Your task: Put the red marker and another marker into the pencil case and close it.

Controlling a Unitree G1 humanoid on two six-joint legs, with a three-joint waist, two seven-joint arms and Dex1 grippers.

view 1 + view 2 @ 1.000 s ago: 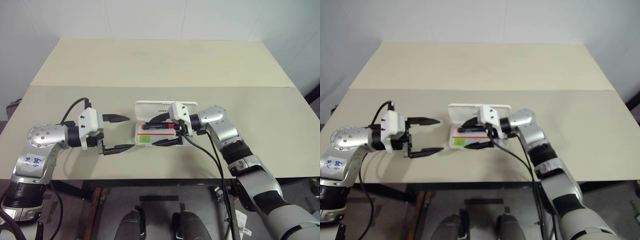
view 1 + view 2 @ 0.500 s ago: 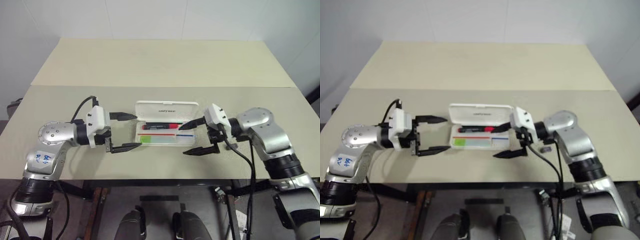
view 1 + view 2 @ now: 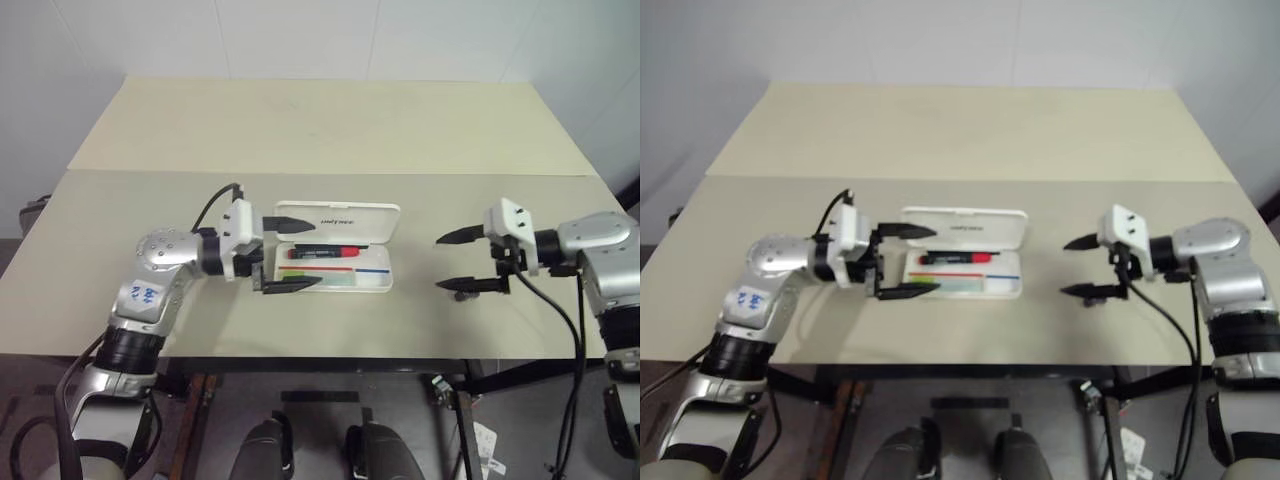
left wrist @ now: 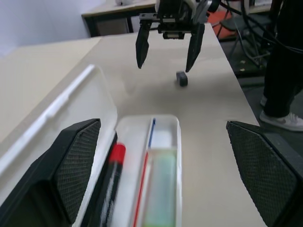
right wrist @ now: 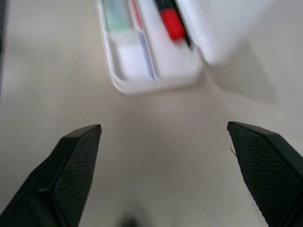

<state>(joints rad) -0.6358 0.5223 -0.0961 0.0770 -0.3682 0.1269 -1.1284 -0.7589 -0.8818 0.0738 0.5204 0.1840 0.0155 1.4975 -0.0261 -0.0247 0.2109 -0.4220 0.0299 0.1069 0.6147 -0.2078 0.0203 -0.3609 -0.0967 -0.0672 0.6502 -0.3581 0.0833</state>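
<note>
The white pencil case (image 3: 372, 285) lies open mid-table, its lid (image 3: 345, 214) folded back. Inside it the red marker (image 3: 325, 253) lies along the far side. A flat light-green piece (image 4: 161, 194) lies along the near side, partly hidden in the head views by a left finger. My left gripper (image 3: 316, 252) is open and level, and its fingers straddle the case's left end. My right gripper (image 3: 438, 263) is open with nothing in it, over bare table well to the right of the case. In the right wrist view the case (image 5: 142, 75) lies ahead with the red marker (image 5: 173, 23) in it.
A small dark grey lump (image 3: 462, 295) lies on the table under my right gripper, also seen as the lump (image 4: 182, 78) beyond the case. A second table (image 3: 320, 120) adjoins at the back. A person's legs (image 4: 284, 71) stand past the table's right end.
My right gripper drew back from over the case and swung far to the right, still open. My left gripper moved right until its fingers straddle the case's left end. The red marker and the light-green piece stayed in the case.
</note>
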